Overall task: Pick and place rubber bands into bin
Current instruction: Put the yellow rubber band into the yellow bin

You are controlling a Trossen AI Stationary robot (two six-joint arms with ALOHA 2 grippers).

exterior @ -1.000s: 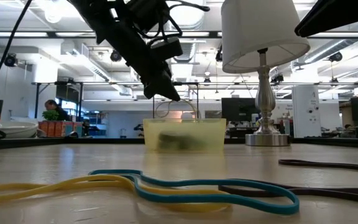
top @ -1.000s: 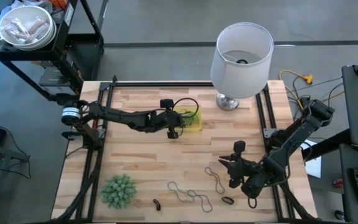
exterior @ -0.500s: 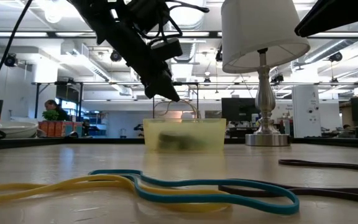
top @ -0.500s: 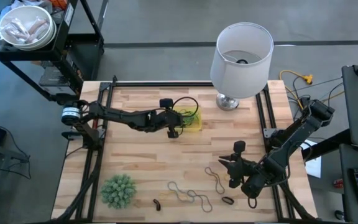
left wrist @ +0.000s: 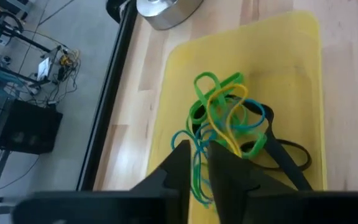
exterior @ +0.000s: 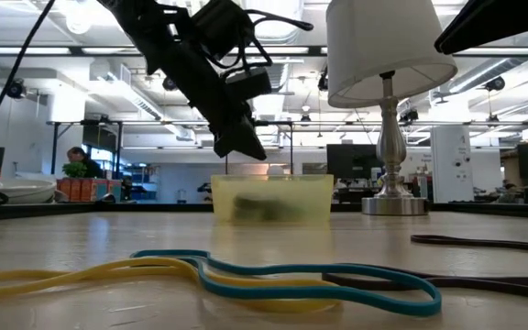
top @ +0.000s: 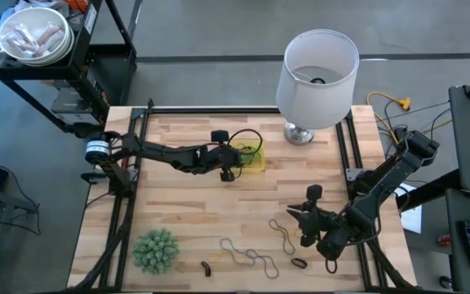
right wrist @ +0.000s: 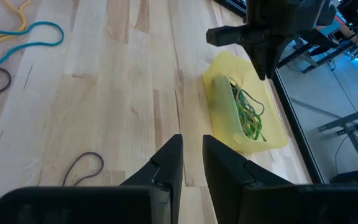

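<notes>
left tool [exterior: 246, 147] hangs above the bin [exterior: 271, 199].

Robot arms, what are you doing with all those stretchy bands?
The robot is sorting rubber bands into a small yellow bin. The left gripper hangs right over the bin, which already holds a tangle of green, yellow and blue bands. The right gripper waits near the front of the wooden table, where more loose bands lie waiting beside a spiky green ball.
</notes>
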